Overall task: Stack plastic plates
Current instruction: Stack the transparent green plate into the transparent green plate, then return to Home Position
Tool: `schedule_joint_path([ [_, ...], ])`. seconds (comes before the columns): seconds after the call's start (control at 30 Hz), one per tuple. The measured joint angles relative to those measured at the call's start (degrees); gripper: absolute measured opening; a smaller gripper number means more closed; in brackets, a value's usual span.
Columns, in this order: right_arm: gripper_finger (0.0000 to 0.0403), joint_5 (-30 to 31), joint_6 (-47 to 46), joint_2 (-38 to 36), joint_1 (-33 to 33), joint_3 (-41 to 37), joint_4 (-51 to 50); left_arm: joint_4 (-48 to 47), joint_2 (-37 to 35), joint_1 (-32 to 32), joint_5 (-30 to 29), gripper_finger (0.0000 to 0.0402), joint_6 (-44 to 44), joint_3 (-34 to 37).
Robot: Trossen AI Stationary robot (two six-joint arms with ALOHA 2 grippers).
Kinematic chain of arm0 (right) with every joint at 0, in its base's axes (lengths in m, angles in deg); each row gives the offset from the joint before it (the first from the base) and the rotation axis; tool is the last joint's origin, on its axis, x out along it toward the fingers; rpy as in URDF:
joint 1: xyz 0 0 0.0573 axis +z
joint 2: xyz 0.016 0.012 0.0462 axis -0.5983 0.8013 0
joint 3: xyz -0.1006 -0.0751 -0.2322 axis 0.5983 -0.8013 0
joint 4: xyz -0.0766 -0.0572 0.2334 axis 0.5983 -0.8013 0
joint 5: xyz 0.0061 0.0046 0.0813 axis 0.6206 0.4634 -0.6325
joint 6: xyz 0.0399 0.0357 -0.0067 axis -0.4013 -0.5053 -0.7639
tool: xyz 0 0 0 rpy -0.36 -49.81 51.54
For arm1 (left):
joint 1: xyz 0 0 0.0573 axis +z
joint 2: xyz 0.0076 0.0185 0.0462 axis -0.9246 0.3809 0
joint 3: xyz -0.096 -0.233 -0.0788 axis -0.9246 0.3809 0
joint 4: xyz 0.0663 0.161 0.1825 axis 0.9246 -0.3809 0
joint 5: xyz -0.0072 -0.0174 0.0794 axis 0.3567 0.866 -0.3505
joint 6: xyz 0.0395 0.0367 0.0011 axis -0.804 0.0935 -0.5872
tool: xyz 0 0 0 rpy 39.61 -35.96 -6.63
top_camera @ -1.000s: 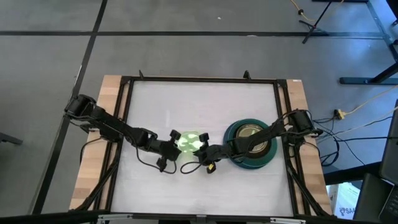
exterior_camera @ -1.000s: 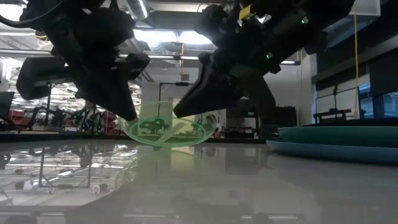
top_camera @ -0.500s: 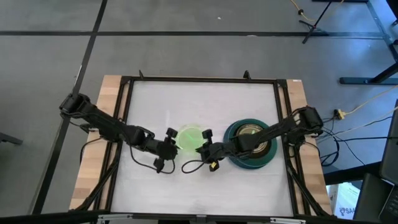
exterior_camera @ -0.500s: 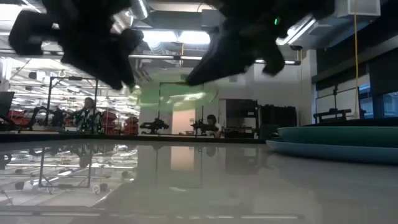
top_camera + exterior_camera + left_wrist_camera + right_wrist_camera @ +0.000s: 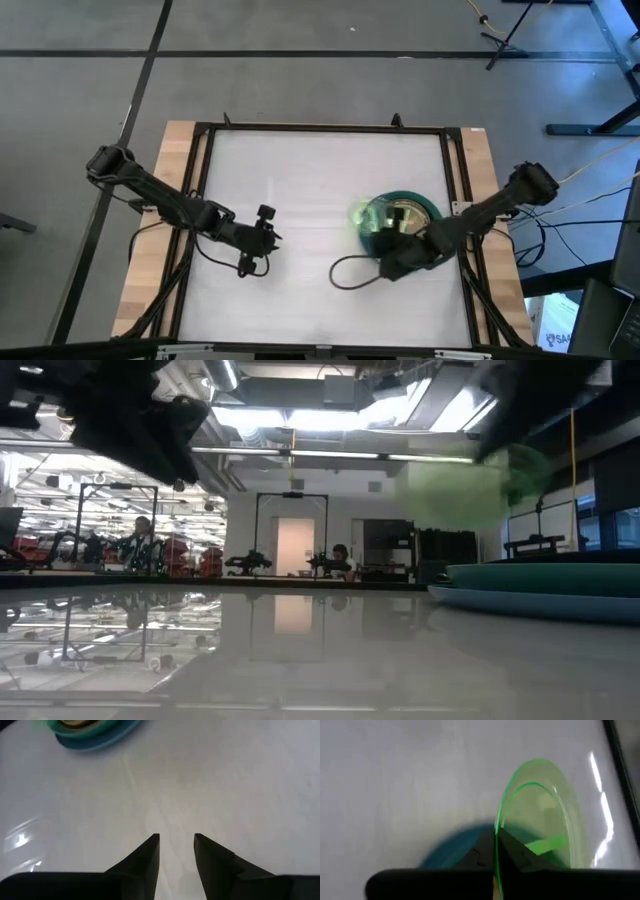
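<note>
One lime-green plate [image 5: 540, 815] is pinched edge-on in the right gripper [image 5: 496, 851]; left gripper [image 5: 176, 845] slightly parted, empty.

A white glossy rectangular tabletop [image 5: 300, 200] sits inside a black metal frame [image 5: 320, 127] edged by light wooden boards [image 5: 165, 220]. Grey floor [image 5: 300, 60] surrounds it, with yellow and black cables [image 5: 575, 190] trailing beside it.

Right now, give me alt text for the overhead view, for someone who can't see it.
The right gripper holds a lime plate over the plate stack at the table's right. The left gripper, holding nothing, sits left of centre.
</note>
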Motion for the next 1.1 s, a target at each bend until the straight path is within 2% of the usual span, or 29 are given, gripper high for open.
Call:
schedule_joint_path([
  [0.17, 0.0005, -3.08, -19.75, -0.75, 2.26, -0.57, -14.67, 4.21, 0.14, -0.05, 0.02, 0.0115, 0.68, 2.07],
  [0.27, 0.0010, -3.27, -24.57, -0.77, 2.04, -3.26, -15.60, 4.76, 0.21, 0.00, -0.02, 0.0115, 0.75, 2.50],
  [0.43, 0.0032, -4.73, -27.49, -0.70, -0.21, -8.43, -12.70, 6.01, 0.19, 0.11, -0.11, 0.0115, 0.52, 2.48],
  [0.6, 0.0096, -8.25, -26.95, -0.62, -2.31, -10.74, -9.97, 7.06, 0.19, 0.15, -0.20, 0.0115, 0.63, 2.48],
  [0.7, 0.0139, -12.23, -24.27, -1.08, -3.41, -9.82, -10.54, 7.36, 0.19, 0.15, -0.22, 0.0115, -0.20, 2.48],
  [0.77, 0.0162, -12.38, -22.76, -2.20, -3.33, -8.46, -10.22, 8.40, 0.19, 0.21, -0.21, 0.0113, -1.05, 2.48],
  [0.87, 0.0185, -8.21, -19.30, -4.00, -2.75, -6.62, -9.32, 9.46, 0.19, 1.15, 0.52, 0.0110, -3.38, 2.48],
  [1.0, 0.0196, -0.39, -10.88, -7.42, -1.69, -7.20, -2.91, 11.36, -0.32, 4.18, 4.36, 0.0110, -5.84, 2.48],
  [1.1, 0.0197, 0.12, -3.77, -9.98, -2.58, -9.61, 2.41, 14.85, -1.48, 7.70, 8.65, 0.0109, -8.09, 3.19],
])
